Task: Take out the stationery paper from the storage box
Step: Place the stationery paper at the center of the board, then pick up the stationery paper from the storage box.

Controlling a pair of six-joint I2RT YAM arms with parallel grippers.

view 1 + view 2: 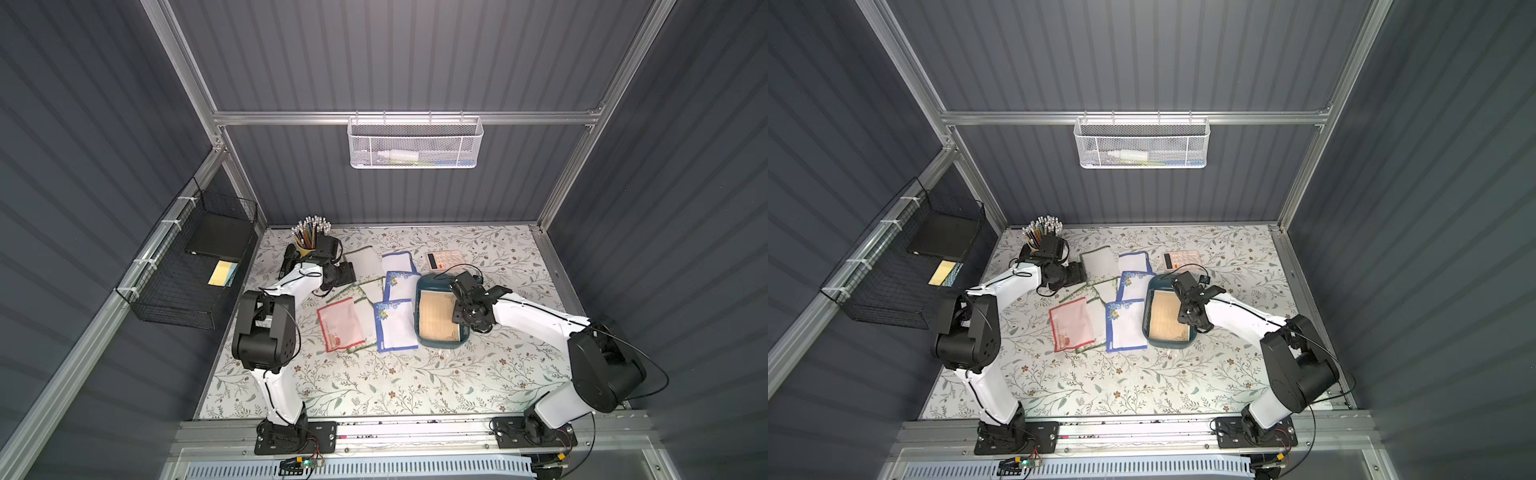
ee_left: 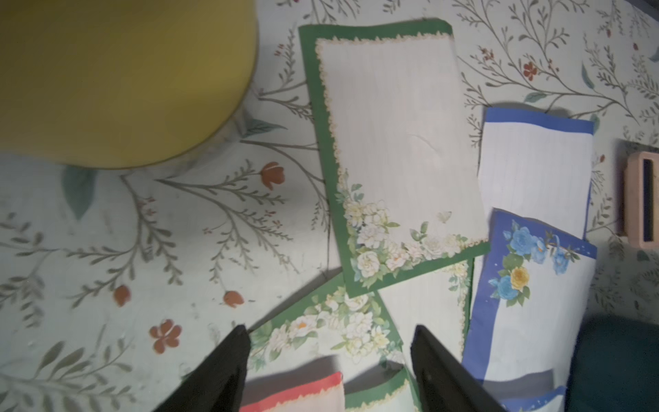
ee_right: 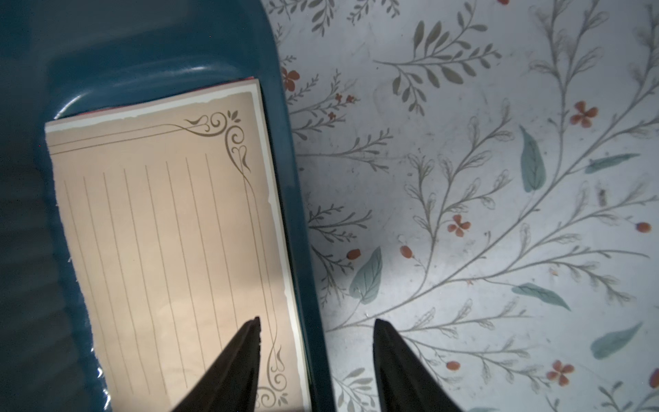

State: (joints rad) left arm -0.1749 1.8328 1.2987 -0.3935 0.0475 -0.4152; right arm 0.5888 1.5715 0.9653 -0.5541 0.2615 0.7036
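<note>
Several sheets of stationery paper (image 1: 395, 326) lie loose and overlapping on the tablecloth (image 1: 374, 382), a pale cloth printed with grey-green sprigs and small rust flowers that covers the whole work surface. Their borders are green, blue-floral and red. One tan sheet (image 1: 438, 318) with an ornate scroll border lies flat inside the dark teal storage box (image 1: 424, 286), and in the right wrist view a red edge shows beneath it. The box sits just beside the blue-bordered sheets. The right gripper (image 3: 317, 321) hangs over the box's side wall with its jaws spread, one finger above the tan sheet and the other above bare cloth, pinching nothing. The left gripper (image 2: 331, 331) also stands with its jaws apart and empty, above a green-bordered sheet (image 2: 399, 153) near the yellow pencil cup (image 1: 305, 249). A pinkish calculator (image 1: 444, 259) rests on the cloth beyond the box. Dark grey ribbed panels in an aluminium frame wall the cell. A white mesh basket (image 1: 415, 143) hangs from the back rail, and what lies in it may be a small white bottle, though the mesh blurs it. A black wire basket (image 1: 187, 282) on the side wall by the left arm holds a flat black thing and a yellow sticky-note pad (image 1: 220, 272).
</note>
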